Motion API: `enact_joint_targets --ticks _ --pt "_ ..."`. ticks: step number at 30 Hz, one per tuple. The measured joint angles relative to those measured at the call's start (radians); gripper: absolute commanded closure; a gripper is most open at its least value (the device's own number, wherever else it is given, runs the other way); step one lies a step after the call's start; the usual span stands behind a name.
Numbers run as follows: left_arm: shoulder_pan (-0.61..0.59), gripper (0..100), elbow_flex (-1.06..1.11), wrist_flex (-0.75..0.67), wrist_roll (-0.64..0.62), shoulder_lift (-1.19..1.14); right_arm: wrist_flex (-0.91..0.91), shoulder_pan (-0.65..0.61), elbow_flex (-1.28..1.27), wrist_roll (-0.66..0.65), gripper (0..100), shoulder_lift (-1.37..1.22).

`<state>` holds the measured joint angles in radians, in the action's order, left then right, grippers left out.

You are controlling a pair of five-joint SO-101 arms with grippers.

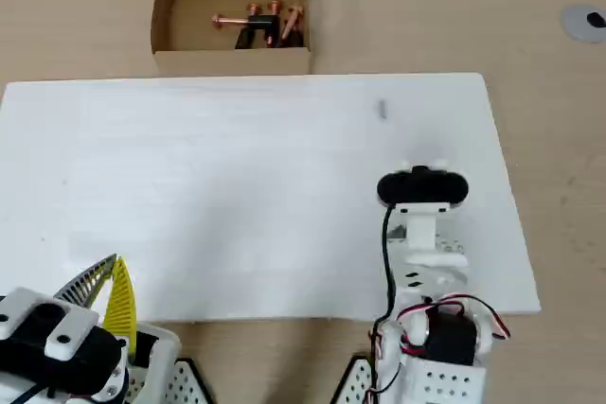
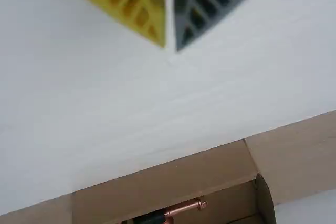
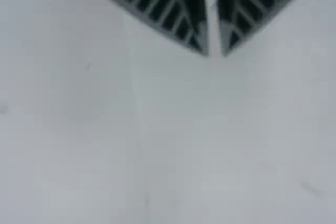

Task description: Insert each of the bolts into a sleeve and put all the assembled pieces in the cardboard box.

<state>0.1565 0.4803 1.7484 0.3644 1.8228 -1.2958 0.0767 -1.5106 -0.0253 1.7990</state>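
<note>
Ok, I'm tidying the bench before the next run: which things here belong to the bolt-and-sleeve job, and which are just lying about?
Job:
- cardboard box
- copper bolts inside it, seated in black sleeves

Lying about:
- white board under the arms (work surface only)
- grey disc on the wooden tabletop, beyond the board's far corner

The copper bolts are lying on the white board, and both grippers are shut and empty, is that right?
Not quite: the high view shows the bolts inside the box, not on the board. The rest holds: the left gripper and the right gripper are shut and empty.
</note>
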Motion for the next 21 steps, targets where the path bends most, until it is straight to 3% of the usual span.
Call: enact_joint_targets --ticks 21 --pt "0.000 99 0.000 0.000 0.000 0.000 0.018 0.005 -0.115 0.000 98.8 0.002"
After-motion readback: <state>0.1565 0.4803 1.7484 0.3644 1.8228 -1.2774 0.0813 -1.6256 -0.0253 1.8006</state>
